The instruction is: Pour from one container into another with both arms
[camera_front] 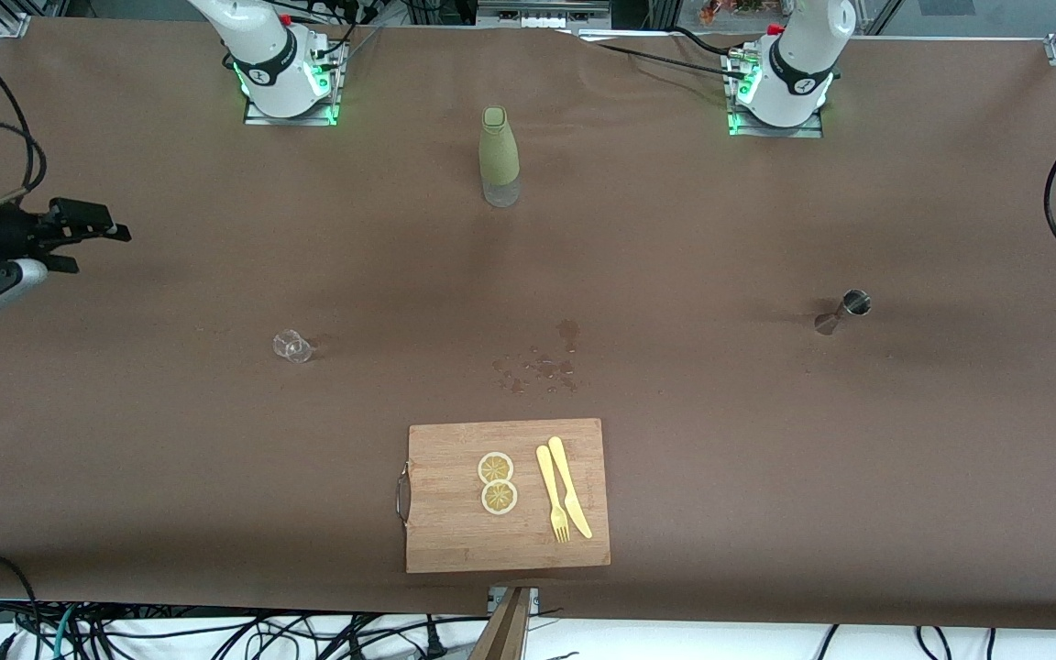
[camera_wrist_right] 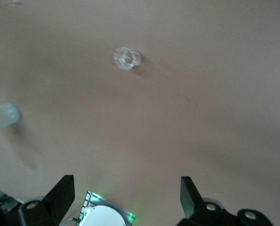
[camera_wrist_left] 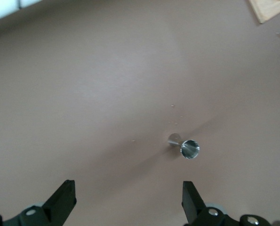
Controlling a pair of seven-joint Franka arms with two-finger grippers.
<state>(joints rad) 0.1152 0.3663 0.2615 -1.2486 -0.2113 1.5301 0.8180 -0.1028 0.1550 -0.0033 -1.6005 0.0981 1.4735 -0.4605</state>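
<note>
Jigger [camera_wrist_left: 190, 149] below left end effector [camera_wrist_left: 129, 200]

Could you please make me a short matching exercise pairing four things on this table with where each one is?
Things:
1. green bottle
2. small clear glass
3. metal jigger
4. lemon slices

Places:
A. on the cutting board
B. toward the left arm's end of the table
C. between the two arm bases
D. toward the right arm's end of the table

Pairs: 1-C, 2-D, 3-B, 4-A
</note>
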